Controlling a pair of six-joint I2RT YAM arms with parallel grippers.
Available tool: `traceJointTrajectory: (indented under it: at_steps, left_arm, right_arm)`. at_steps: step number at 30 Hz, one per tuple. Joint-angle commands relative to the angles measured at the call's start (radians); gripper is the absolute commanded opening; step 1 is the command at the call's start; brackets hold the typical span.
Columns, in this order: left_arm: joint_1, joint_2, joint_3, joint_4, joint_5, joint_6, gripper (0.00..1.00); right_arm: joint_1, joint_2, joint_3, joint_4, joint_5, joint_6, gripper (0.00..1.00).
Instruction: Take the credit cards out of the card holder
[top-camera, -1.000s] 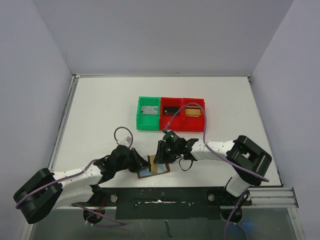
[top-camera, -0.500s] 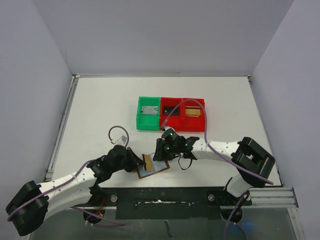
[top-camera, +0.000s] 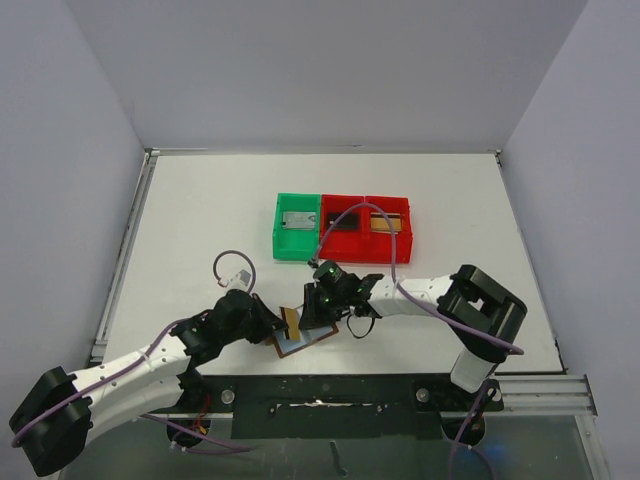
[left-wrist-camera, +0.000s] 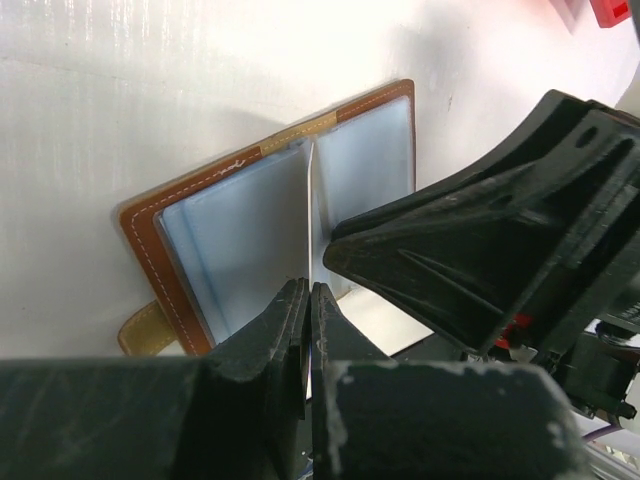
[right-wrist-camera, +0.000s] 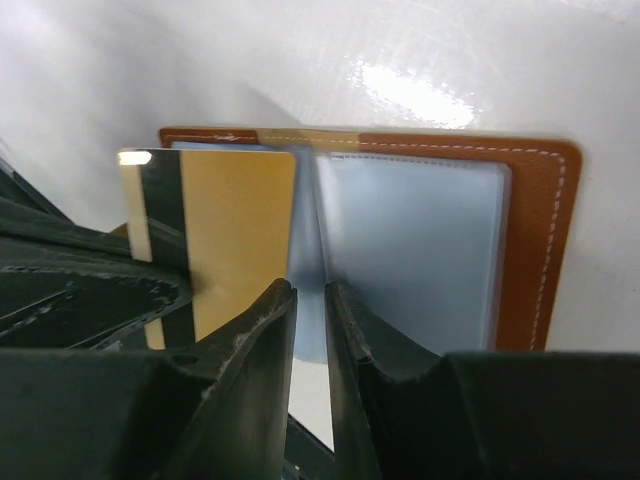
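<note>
Close to the desk's (top-camera: 200, 230) near edge, just beyond the black base plate (top-camera: 320, 392), the card holder (top-camera: 303, 346) lies open and flat. Its pale blue pockets face up inside a brown stitched border.

Left jaws are clamped on a gold credit card (top-camera: 291, 322), which stands on edge over the holder. In the right wrist view the card (right-wrist-camera: 240, 230) shows a black stripe along its outer side, and its inner edge is close to the fold. From the left wrist, the fingers (left-wrist-camera: 285, 330) press together on a thin white edge.

Right jaws are down on the holder's other page, just beside the card. Their fingers (right-wrist-camera: 265, 330) leave a narrow slit with blue pocket showing through, and I cannot tell whether they grip anything. Both arms' tips crowd together above the holder.

A green bin (top-camera: 297, 251) and red bins (top-camera: 366, 253) stand in a row well apart, toward the far side.
</note>
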Motion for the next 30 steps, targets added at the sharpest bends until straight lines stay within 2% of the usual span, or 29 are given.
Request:
traceJointTrajectory:
  at_steps: [1, 7, 13, 19, 26, 30]
  left_arm:
    - [0.006, -0.001, 0.038, 0.025, -0.008, 0.012, 0.00]
    - [0.006, 0.012, 0.045, 0.047, 0.006, 0.032, 0.00]
    - [0.006, 0.005, 0.032, 0.101, 0.031, 0.049, 0.00]
    - [0.008, -0.028, 0.011, 0.190, 0.063, 0.051, 0.00]
    - [0.010, -0.105, -0.004, 0.272, 0.053, 0.049, 0.00]
    - [0.009, -0.127, -0.004, 0.315, 0.057, 0.047, 0.00]
  right_arm:
    - [0.007, 0.005, 0.032, -0.044, 0.041, -0.006, 0.21]
    - [0.007, -0.055, 0.017, -0.063, 0.095, -0.012, 0.23]
    - [-0.004, -0.200, -0.029, -0.024, 0.152, -0.009, 0.40]
    - [-0.094, -0.371, -0.172, 0.072, 0.158, 0.027, 0.47]
    - [-0.208, -0.631, -0.308, 0.114, 0.183, 0.025, 0.71]
    - [-0.215, -0.717, -0.339, 0.128, 0.192, 0.031, 0.72]
